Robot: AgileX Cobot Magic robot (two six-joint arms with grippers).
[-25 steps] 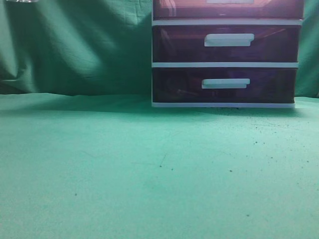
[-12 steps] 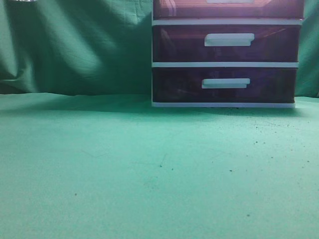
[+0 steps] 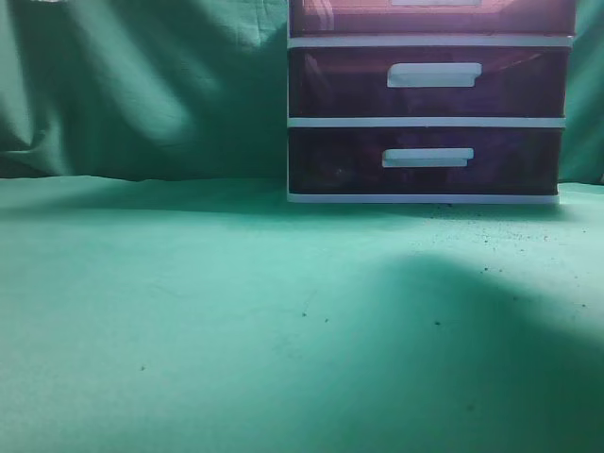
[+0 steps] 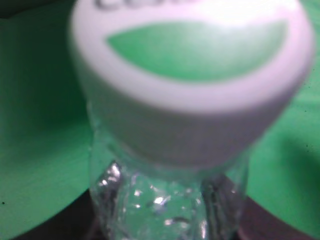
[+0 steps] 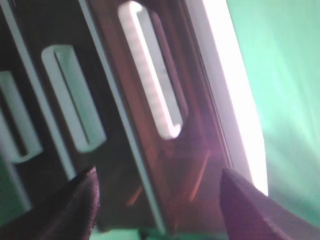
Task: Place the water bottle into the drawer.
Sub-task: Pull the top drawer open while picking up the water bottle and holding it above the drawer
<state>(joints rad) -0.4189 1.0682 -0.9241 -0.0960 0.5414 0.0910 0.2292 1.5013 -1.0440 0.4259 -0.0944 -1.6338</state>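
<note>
The water bottle (image 4: 165,200) fills the left wrist view: clear, glinting body under a white cap (image 4: 190,75) with a green mark. My left gripper (image 4: 167,225) is shut on it, its dark fingers showing at both sides of the body. The drawer (image 3: 359,19) is the uppermost of three, cut off by the top edge of the exterior view, and looks shut. In the right wrist view it lies tilted (image 5: 200,150) with its white bar handle (image 5: 150,75). My right gripper (image 5: 160,210) is open and empty, close in front of the drawer's front. Neither gripper shows in the exterior view.
The white-framed chest (image 3: 425,123) stands at the back right on green cloth (image 3: 189,330), with the middle drawer (image 3: 340,85) and lowest drawer (image 3: 340,160) shut. A green curtain (image 3: 142,85) hangs behind. The chest's white top (image 5: 230,100) shows in the right wrist view.
A broad shadow has spread over the right front of the cloth. The small glint at the top left edge of the exterior view has almost gone. The chest has not moved.
</note>
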